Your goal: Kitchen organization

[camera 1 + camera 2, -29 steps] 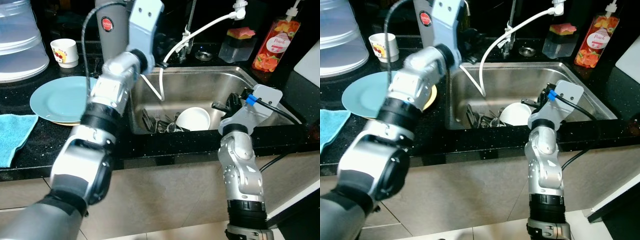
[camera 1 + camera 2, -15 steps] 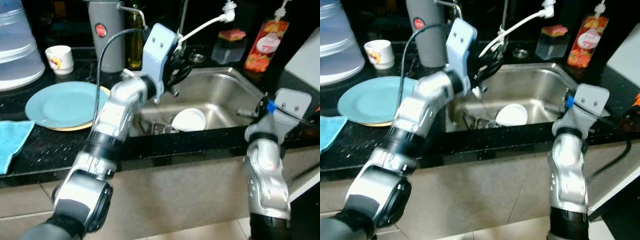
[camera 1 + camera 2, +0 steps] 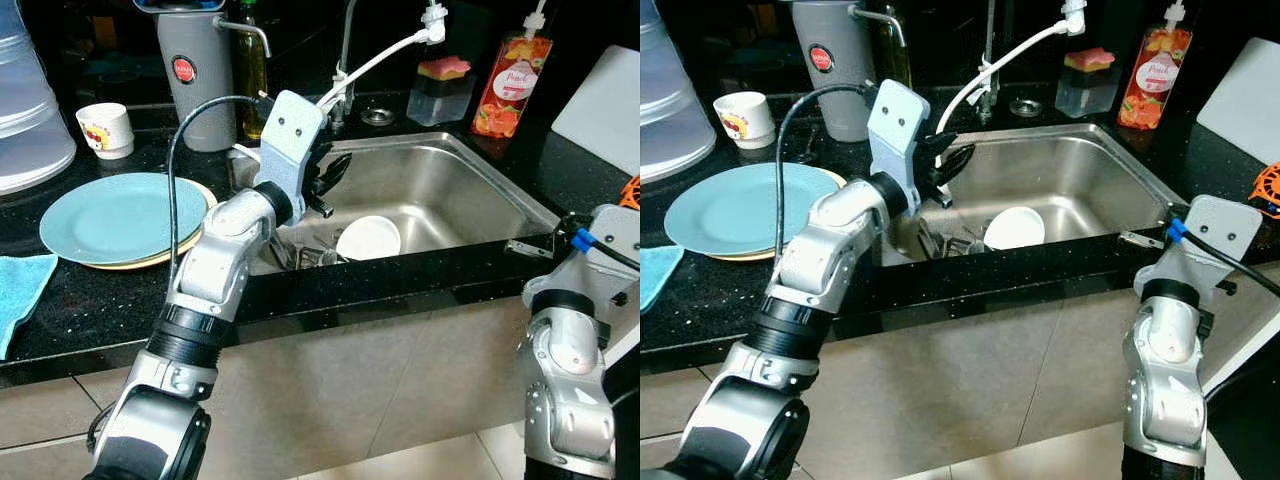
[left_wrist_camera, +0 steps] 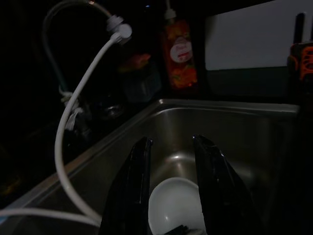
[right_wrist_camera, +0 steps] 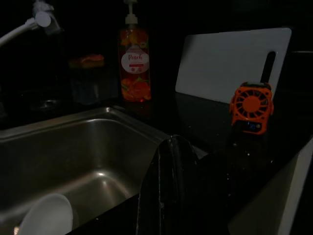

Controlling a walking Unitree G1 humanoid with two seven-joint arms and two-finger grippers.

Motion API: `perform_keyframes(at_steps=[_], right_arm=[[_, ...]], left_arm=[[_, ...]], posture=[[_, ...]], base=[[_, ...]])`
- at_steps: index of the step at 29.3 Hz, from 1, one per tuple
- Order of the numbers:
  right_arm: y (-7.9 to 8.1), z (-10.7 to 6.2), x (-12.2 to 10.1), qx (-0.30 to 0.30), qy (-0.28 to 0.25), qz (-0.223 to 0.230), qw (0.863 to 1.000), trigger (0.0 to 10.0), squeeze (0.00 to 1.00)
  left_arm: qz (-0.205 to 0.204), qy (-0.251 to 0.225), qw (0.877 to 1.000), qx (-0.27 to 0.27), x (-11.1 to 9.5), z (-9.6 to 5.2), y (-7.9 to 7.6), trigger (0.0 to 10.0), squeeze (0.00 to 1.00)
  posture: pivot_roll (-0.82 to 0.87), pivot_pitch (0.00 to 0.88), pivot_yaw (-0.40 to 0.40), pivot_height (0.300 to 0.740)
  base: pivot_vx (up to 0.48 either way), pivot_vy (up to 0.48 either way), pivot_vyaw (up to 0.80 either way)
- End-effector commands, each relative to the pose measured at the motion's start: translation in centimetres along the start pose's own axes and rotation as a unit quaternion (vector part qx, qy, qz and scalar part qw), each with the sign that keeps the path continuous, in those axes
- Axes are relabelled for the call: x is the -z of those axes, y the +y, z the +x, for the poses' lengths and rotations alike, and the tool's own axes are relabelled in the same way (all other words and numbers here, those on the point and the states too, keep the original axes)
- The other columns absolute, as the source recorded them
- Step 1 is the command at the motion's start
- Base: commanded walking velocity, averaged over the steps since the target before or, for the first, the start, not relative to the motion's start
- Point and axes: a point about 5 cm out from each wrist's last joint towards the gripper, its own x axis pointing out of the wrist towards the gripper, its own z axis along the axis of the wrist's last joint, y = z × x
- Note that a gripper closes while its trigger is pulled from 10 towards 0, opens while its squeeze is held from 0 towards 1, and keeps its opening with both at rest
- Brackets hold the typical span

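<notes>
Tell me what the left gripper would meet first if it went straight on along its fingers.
Probably the soap bottle behind the steel sink: it stands ahead of the left gripper's open fingers, though depth is unclear.

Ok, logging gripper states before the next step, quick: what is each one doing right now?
Left gripper: open, empty, over the sink above the white bowl.
Right gripper: shut, empty, at the sink's front right corner.

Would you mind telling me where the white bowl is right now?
The white bowl lies in the steel sink, beside the cutlery on the robot's left, just beyond the left tool.
</notes>
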Motion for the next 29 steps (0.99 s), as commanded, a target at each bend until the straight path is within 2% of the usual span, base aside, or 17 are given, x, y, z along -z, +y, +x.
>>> perform_keyframes(at_steps=[1, 10, 15, 25, 29], right_arm=[[0.4, -0.2, 0.1, -0.007, 0.008, 0.002, 1.0, 10.0, 0.0], [2.2, 0.0, -0.2, -0.043, 0.004, 0.026, 0.999, 10.0, 0.0], [3.3, 0.1, -0.5, -0.066, 0.0, 0.039, 0.997, 10.0, 0.0], [4.0, 0.0, -0.4, -0.076, 0.013, 0.073, 0.994, 10.0, 0.0], [4.8, 0.0, -0.4, -0.098, 0.015, 0.08, 0.992, 10.0, 0.0]], left_arm=[[0.006, 0.008, 1.0, -0.001, 0.2, -0.1, -0.2, 10.0, 0.0], [-0.005, 0.007, 1.0, -0.018, -0.2, 0.4, 0.2, 10.0, 0.0], [-0.033, 0.007, 0.999, -0.026, -0.4, 0.6, 0.3, 10.0, 0.0], [-0.056, 0.001, 0.998, -0.035, -0.8, 0.8, 0.5, 10.0, 0.0], [-0.067, -0.003, 0.997, -0.036, -1.1, 0.8, 0.5, 10.0, 0.0]], posture=[[0.15, 0.0, 0.033, 0.74], [0.16, 0.0, 0.012, 0.74], [0.16, 0.0, 0.001, 0.74], [0.17, 0.0, -0.007, 0.74], [0.17, 0.0, -0.013, 0.74]], base=[[0.0, 0.0, 0.0], [0.0, 0.0, 0.0], [0.0, 0.0, 0.0], [0.0, 0.0, 0.0], [0.0, 0.0, 0.0]])
